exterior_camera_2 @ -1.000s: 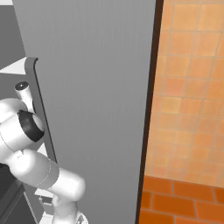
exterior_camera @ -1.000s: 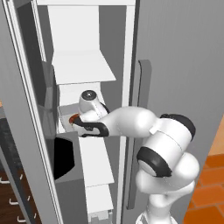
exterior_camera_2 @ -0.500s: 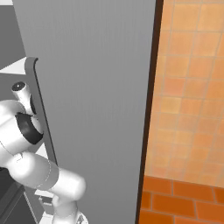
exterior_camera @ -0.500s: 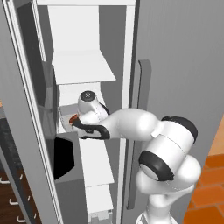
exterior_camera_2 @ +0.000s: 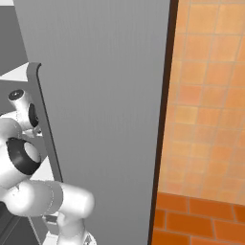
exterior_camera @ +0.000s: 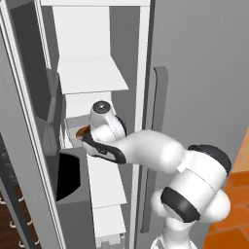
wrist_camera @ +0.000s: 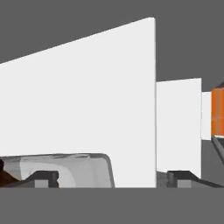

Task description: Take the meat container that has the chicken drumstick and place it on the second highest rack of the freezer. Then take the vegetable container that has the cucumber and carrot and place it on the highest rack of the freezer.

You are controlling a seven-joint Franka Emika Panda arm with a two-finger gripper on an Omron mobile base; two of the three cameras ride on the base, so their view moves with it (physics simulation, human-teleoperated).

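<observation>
The gripper (wrist_camera: 113, 178) stands wide open in the hand view, its two dark finger tips well apart at the bottom, one at the rim of the meat container (wrist_camera: 74, 168) and the other off to the side of it, so nothing is clamped. The light-grey tray sits just ahead of the fingers with a sliver of the brown chicken drumstick (wrist_camera: 5, 175) showing at the far left. In the left base view the hand is reached into the freezer (exterior_camera: 92, 78), and the meat container (exterior_camera: 73, 130) rests on a white shelf with the chicken drumstick (exterior_camera: 81, 131) visible beside the wrist; one shelf shows above it, which would make this the second highest rack, though the top of the compartment is partly cropped. The step in hand looks like the release and pull-back after placing. To do it well, the hand should draw straight back along the shelf line with the fingers kept apart, so neither tip catches the tray rim and drags it off the edge, and the wrist should stay level under the shelf above.
</observation>
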